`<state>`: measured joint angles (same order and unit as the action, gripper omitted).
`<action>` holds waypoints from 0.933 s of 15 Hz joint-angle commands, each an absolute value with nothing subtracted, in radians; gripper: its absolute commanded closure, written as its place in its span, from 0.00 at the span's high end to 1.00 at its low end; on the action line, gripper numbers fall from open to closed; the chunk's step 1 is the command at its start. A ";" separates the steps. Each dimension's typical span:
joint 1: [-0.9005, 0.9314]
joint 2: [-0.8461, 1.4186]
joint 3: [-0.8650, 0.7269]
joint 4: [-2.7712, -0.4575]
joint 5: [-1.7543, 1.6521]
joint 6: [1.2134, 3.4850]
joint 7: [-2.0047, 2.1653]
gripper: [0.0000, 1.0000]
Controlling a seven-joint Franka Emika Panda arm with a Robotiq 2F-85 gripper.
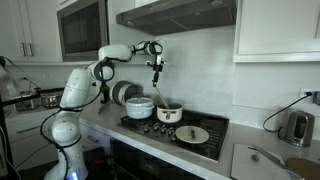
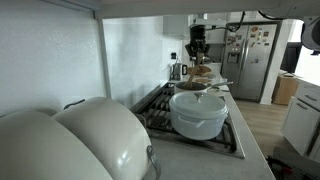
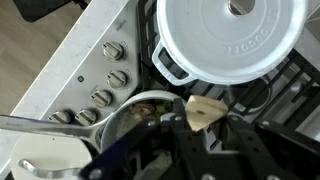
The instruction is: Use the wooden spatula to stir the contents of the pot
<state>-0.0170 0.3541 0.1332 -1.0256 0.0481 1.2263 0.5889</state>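
Right, gripper (image 1: 155, 70) clamped on the wooden spatula (image 3: 205, 112), blade down in the pot (image 1: 169, 114) beside the larger pot (image 1: 140, 106). Looks like letting go is about to start: open the gripper, then leave the spatula resting in the pot.

Wooden spatula (image 1: 159, 90): slender, pale tan, nearly upright, its lower end inside the pot. Pot (image 1: 169, 114): low, round, white, dark-rimmed, standing on the stovetop (image 1: 218, 124).

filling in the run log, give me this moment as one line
tool: shut on wooden spatula | spatula: near upright in pot | tip in contents: cannot tell | larger pot: lidded, adjacent
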 commanded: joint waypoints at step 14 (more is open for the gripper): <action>-0.061 0.376 0.089 -0.947 0.008 1.158 0.577 0.07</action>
